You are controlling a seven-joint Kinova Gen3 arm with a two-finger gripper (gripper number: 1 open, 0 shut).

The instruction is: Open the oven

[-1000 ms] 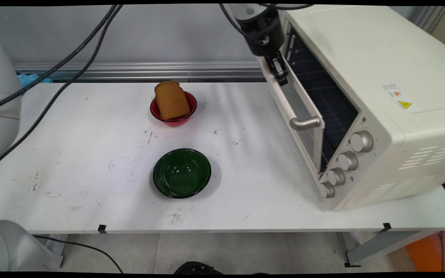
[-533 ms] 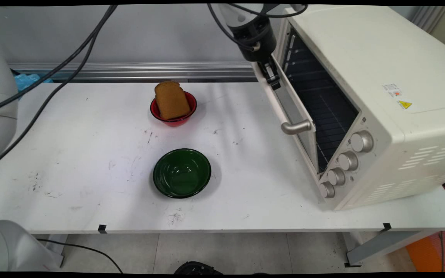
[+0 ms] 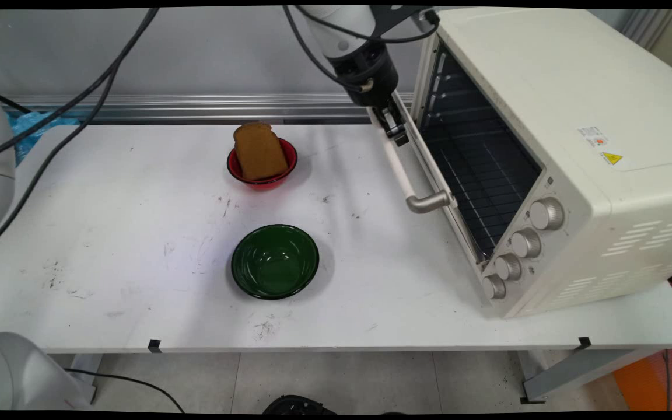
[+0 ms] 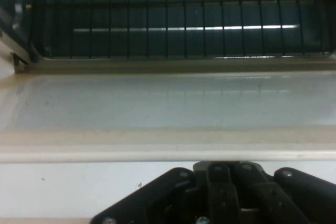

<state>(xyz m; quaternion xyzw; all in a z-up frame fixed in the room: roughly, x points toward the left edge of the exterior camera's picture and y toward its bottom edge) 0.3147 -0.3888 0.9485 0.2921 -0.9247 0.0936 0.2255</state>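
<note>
1. Arm enters from the top, black gripper (image 3: 395, 129) pointing down and slightly right, at the far end of the oven door's (image 3: 429, 169) top edge.
2. Fingers look pinched together on the door edge/handle bar (image 3: 400, 169); the hand view shows the linkage (image 4: 226, 195), the door and the rack inside, but the grip can't be confirmed.
3. Toaster oven (image 3: 552, 146) is the landmark: door partly lowered, rack (image 3: 476, 163) visible inside, four knobs (image 3: 522, 244) on its front.
4. Left of the oven, red bowl (image 3: 263, 175) holding a bread slice (image 3: 259, 150).
5. Nearer the camera than the red bowl, green bowl (image 3: 275, 261).
6. White scuffed table (image 3: 108, 233); grey wall and metal rail (image 3: 196, 106) behind; black cables (image 3: 79, 105) hanging at left.
</note>
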